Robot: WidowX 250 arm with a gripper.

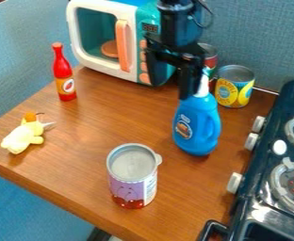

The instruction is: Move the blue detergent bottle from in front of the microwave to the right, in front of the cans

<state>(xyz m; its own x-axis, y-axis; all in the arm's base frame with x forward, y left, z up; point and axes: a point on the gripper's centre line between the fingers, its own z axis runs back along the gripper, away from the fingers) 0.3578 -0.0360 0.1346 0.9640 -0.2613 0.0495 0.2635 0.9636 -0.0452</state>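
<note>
The pincer hangs wide near the blue bottle — 1 purple can and 1 red bottle stand on the tabletop.

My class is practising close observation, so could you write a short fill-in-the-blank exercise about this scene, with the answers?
The hand is near the cap of a bottle with a moulded handle, whose body is coloured ____.
The slim bottle left of the toy microwave is mainly ____.
The stove is at the picture's ____ side.
The tabletop looks as if it is made of ____.

Missing words: blue; red; right; wood.
</note>
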